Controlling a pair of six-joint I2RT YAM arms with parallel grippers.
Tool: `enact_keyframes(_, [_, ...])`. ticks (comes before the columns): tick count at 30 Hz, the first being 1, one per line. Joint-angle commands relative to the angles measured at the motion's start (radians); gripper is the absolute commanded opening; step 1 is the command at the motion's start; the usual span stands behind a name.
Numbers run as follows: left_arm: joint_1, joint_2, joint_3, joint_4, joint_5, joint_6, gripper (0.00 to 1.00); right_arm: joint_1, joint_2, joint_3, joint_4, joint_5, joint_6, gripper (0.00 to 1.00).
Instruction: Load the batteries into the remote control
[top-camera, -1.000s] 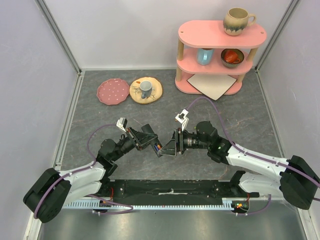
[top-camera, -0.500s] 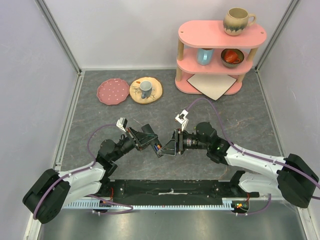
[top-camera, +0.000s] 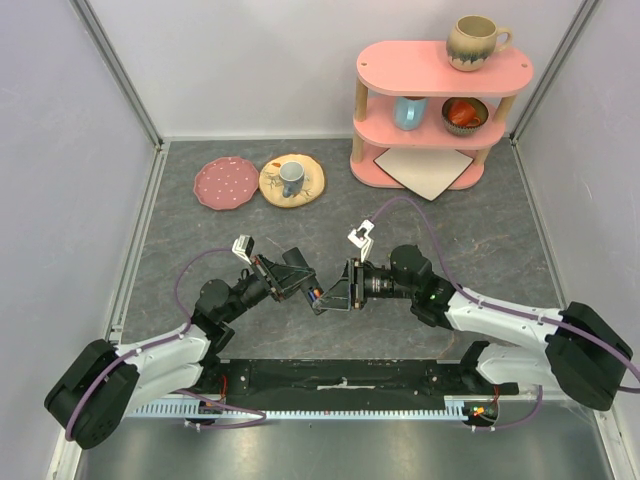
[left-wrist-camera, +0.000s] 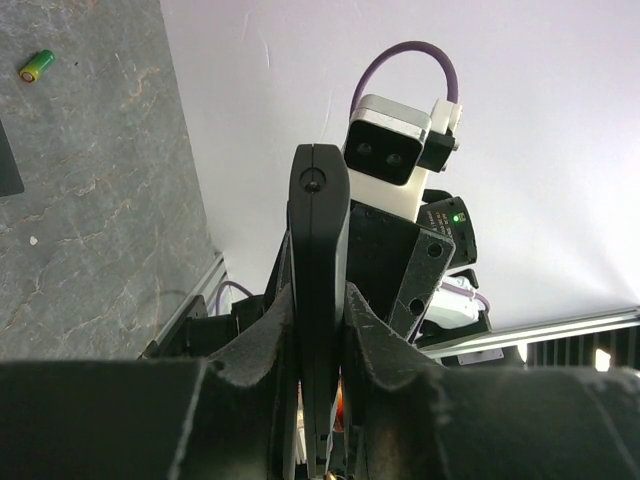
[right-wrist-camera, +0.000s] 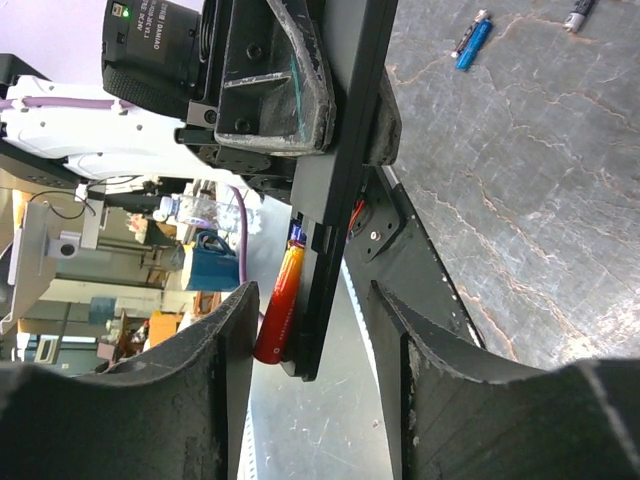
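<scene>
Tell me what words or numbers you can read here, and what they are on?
None reads clearly.
White print on the black arm joint: too small and sideways to read.
Red battery by the remote: label blurred.
Blue battery on the table: too small.
Green battery on the table: too small.

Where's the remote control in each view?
Top external: remote control just below picture centre, off the table.
Left wrist: centre, edge-on, upright.
Right wrist: dark bar running down from top centre.
Shared landmark: left gripper, jaws clamped on it.
</scene>
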Motion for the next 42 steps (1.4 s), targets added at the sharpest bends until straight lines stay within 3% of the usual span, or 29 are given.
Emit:
enact_keyframes(1, [-0.010,-0.020,0.020,0.071,0.018,-0.029,0.02,0.001,0.027,-0.015,0.100,-0.018,0.039,0.53])
enact_keyframes(21, [-0.018,-0.023,0.019,0.065,0.021,-0.013,0.02,-0.001,0.093,-0.031,0.235,-0.041,0.136,0.35])
enact_keyframes(32, [-0.021,-0.020,0.022,0.059,0.021,0.002,0.02,0.001,0.115,-0.020,0.246,-0.050,0.148,0.18])
enact_keyframes(35, [-0.021,-0.022,0.020,0.054,0.026,0.011,0.02,0.001,0.106,-0.016,0.238,-0.050,0.148,0.31])
enact_keyframes(36, [-0.021,-0.022,0.020,0.050,0.028,0.016,0.02,0.001,0.103,-0.012,0.226,-0.050,0.148,0.45])
enact_keyframes(37, [-0.021,-0.025,0.019,0.044,0.028,0.019,0.02,-0.001,0.100,-0.008,0.220,-0.049,0.145,0.51])
enact_keyframes(39, [-0.021,-0.028,0.017,0.036,0.028,0.028,0.02,0.001,0.094,0.001,0.203,-0.049,0.145,0.59])
enact_keyframes(42, [-0.022,-0.035,0.014,0.028,0.026,0.033,0.02,0.001,0.084,0.015,0.180,-0.041,0.136,0.62])
